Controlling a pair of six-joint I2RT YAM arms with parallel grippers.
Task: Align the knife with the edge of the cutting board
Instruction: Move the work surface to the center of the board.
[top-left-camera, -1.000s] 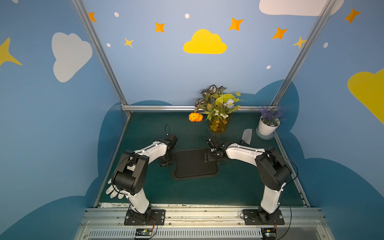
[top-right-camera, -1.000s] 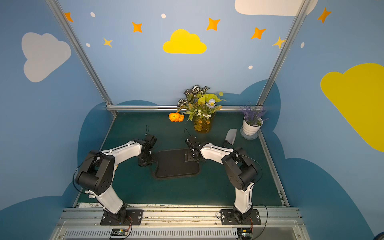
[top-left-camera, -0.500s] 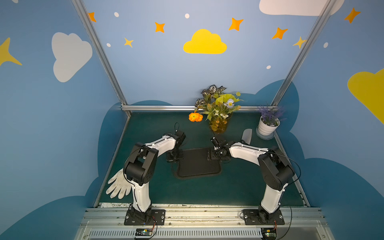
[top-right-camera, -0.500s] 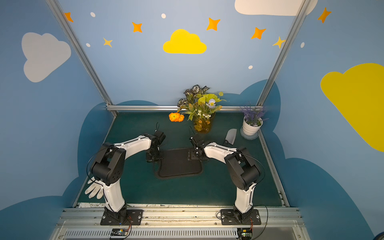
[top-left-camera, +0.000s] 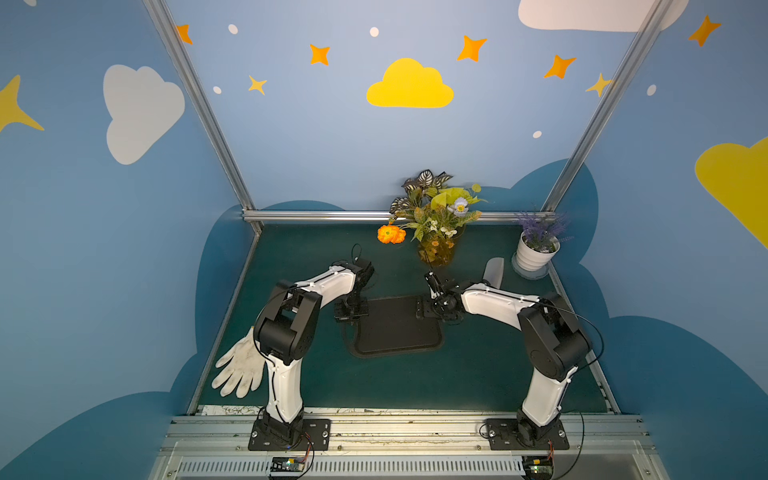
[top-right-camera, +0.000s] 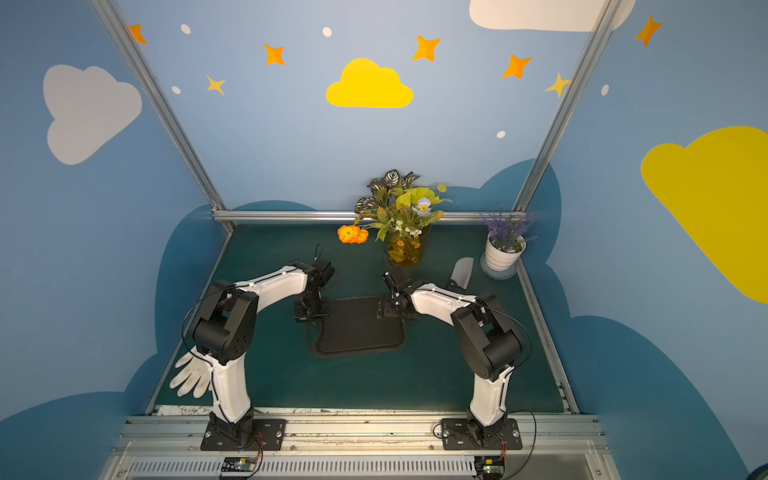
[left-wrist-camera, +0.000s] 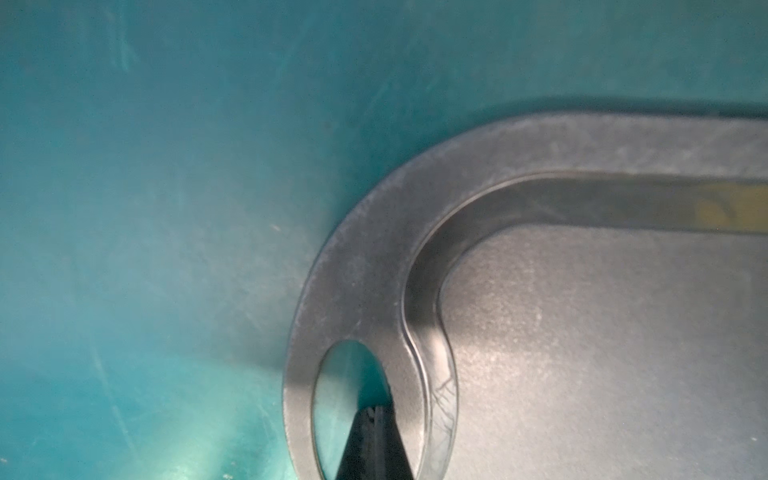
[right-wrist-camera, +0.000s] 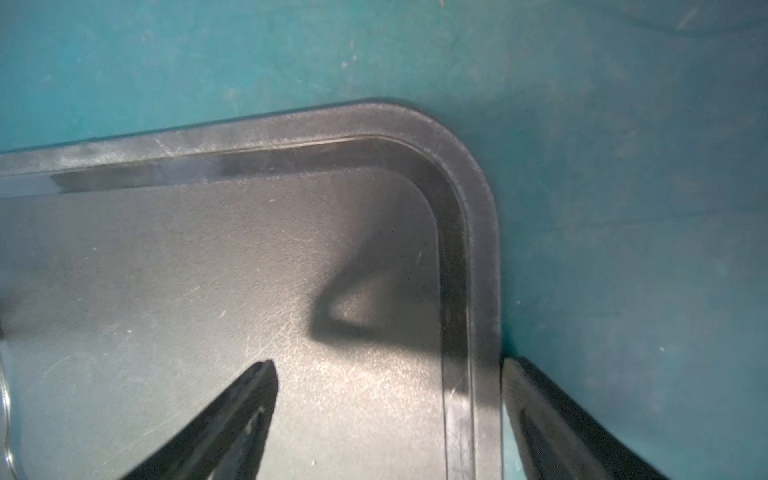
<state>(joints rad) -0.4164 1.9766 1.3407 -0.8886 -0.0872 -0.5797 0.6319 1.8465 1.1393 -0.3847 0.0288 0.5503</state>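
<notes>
Green mat (top-left-camera: 374, 386), left claw (top-left-camera: 351, 312), right claw (top-left-camera: 430, 311) low at cutting board (top-left-camera: 395, 332)

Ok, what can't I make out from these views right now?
Handle of the knife: mostly hidden behind the right arm in both top views.
The knife: outside both wrist views.
Whether the left tool touches the cutting board: unclear, cropped by the left wrist view's edge.

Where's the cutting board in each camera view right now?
Top view: cutting board just below centre.
Top view: likewise just below centre.
Left wrist: its handle-hole corner, shut left gripper over the hole.
Right wrist: a plain rounded corner, open right gripper straddling its edge.
Shared landmark: the board's grooved rim.
</notes>
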